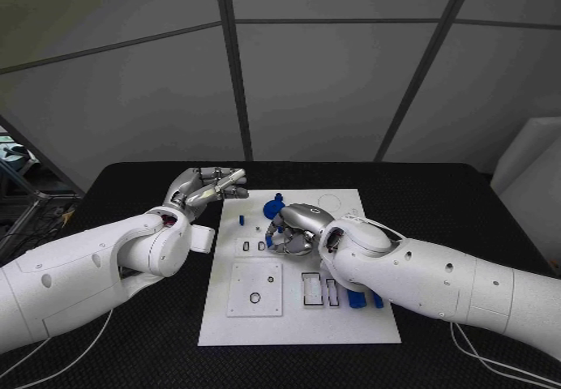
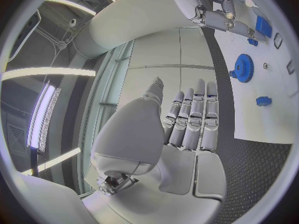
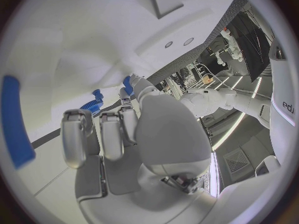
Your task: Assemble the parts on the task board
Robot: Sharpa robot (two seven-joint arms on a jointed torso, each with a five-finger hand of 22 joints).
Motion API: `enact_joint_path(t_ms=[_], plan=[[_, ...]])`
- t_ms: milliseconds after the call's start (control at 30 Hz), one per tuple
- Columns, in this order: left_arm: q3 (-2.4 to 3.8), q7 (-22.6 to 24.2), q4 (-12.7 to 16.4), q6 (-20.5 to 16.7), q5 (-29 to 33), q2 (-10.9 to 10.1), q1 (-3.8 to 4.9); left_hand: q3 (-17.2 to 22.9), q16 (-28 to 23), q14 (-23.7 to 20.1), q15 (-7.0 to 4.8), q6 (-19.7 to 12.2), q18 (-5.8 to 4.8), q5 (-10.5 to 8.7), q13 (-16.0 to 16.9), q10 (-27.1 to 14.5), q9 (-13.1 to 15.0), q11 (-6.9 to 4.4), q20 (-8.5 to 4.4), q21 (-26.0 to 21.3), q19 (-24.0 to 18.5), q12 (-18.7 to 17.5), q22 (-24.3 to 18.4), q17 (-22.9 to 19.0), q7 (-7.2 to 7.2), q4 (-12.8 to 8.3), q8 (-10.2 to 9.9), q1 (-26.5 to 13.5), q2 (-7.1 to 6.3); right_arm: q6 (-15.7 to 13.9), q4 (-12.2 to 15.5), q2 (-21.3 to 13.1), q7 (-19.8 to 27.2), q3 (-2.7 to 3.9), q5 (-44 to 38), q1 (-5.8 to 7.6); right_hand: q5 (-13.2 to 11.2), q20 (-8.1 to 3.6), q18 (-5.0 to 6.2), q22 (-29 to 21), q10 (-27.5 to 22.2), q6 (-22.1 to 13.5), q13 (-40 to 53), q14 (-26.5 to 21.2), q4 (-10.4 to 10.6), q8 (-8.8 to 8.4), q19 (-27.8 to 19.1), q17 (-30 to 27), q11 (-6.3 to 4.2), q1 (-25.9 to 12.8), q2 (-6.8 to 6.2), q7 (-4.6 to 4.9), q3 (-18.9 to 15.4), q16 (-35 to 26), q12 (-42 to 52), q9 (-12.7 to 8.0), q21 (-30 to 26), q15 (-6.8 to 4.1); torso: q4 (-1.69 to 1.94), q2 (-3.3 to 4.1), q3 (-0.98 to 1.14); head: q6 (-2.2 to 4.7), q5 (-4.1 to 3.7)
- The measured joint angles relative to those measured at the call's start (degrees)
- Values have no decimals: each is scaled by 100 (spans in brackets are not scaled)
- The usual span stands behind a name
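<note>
White rectangular task board is laid at table centre | blue toothed gear is seen at its 12 o'clock | left hand is raised at 10 o'clock, fingers straight, holding nothing | right hand is curled over board; grasp cannot be told.

Head camera: high, looks steeply down on the black table and white task board, both arms entering. Left wrist camera: close behind the left hand, facing past its fingers across the board. Right wrist camera: very close behind the right hand, low over the board. All three share the board.
</note>
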Motion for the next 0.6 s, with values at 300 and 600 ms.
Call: enact_joint_path(t_ms=[300, 600], plan=[[0, -4, -4, 0, 0, 6, 0, 0, 0, 0, 0, 0, 0, 0, 0, 0, 0, 0, 0, 0, 0, 0, 0, -1, 0, 0, 0, 0, 0, 98, -19, 12, -17, 6, -6, 10, 0, 0, 0, 0, -43, -4, 0, 0, 6, -5, 0, -1, 1, -88, -47, -4, -4, 0, -62, 11, 0, 0, 2, -1, 1, -3, 13], [0, -10, -9, 0, 0, 13, 0, 0, 0, 0, 0, 0, 0, 0, 0, 0, 0, 0, 0, -22, 0, 0, 0, -1, 0, 0, 0, 0, 0, 168, -21, 15, -21, 10, -10, 14, 1, 0, 0, 0, -83, -51, 0, 0, 13, -62, 0, -1, 41, -119, -79, 33, 3, 0, -84, 15, 0, 0, -3, -1, 3, -5, 10]])
